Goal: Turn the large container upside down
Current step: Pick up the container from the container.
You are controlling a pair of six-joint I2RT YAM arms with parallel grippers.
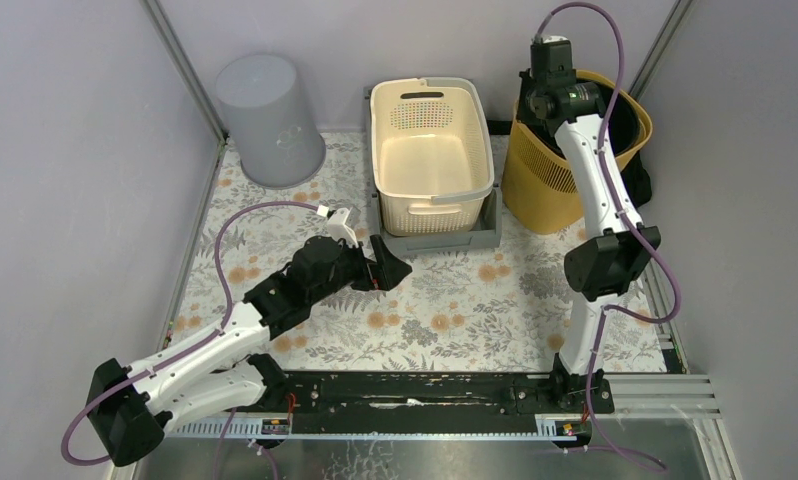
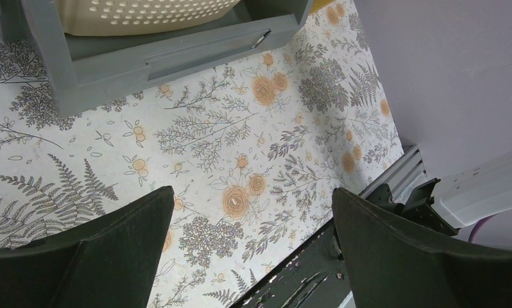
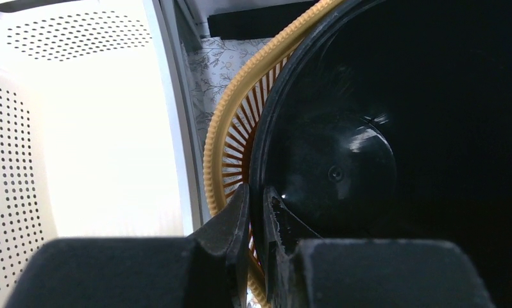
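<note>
Task thing: I judged the large container to be the black bin (image 3: 343, 160), nested mouth-up in the yellow basket (image 1: 535, 180), at about 1 o'clock on the bench (image 1: 455, 310).
Its axis: upright, the open mouth facing up and the floor showing deep inside in my right wrist view.
Right fingers (image 3: 237, 221): nearly closed, pinching the black bin's rim; one stood outside the wall, against the yellow ribbing, the other inside.
Where I held: on the rim's 10 o'clock side, the side facing the cream basket (image 1: 430, 150).
Bin from my fingers: the body lay below and off toward 4 o'clock, so I judged the flip would have to lift it and roll it about this rim edge.
Left fingers (image 2: 99, 250): spread wide and holding nothing, over the flowered bench just short of the grey tray (image 1: 445, 240), pointing toward 2 o'clock.
Nearer arm: the right, already touching; the left was well apart from the bin.
Risk, as I judged it: the yellow basket might rise with the bin.
</note>
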